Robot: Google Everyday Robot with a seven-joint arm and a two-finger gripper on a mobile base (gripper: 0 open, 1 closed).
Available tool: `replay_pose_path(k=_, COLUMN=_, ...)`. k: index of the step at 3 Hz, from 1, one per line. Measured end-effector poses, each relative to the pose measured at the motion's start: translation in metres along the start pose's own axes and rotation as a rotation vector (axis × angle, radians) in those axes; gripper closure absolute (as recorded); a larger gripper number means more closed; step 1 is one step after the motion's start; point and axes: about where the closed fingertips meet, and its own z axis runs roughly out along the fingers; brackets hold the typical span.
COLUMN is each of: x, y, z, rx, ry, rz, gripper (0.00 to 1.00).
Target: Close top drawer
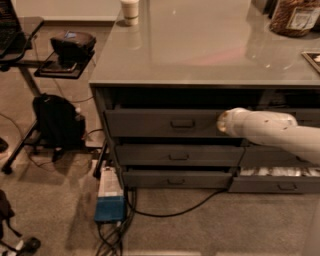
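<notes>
The top drawer (165, 123) is a wide dark-grey drawer under the grey countertop (200, 50), with a small handle (182, 123) at the middle of its flat front. Its front stands almost flush with the cabinet, with a dark gap above it. My white arm (280, 132) reaches in from the right. My gripper (224, 123) is at the arm's rounded end, against the drawer front to the right of the handle.
Two shallower drawers (177, 156) sit below. A lower right drawer (280, 179) stands slightly open. A blue and white box (110, 200) and cables lie on the floor at the left. A black backpack (57, 122) and a side table (65, 60) stand further left. A cup (130, 10) and a jar (292, 17) are on the counter.
</notes>
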Motion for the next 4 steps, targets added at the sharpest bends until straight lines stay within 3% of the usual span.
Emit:
replay_pose_path(k=1, x=0.0055, y=-0.0145, z=0.0167, rx=0.022, ry=0.015, rz=0.016, gripper=1.0)
replay_pose_path(k=3, x=0.0057, y=-0.0142, z=0.0175, rx=0.03, ry=0.015, rz=0.025, gripper=1.0)
replay_pose_path(k=4, x=0.0034, y=-0.0191, z=0.0144, rx=0.045, ry=0.007, rz=0.002, gripper=1.0)
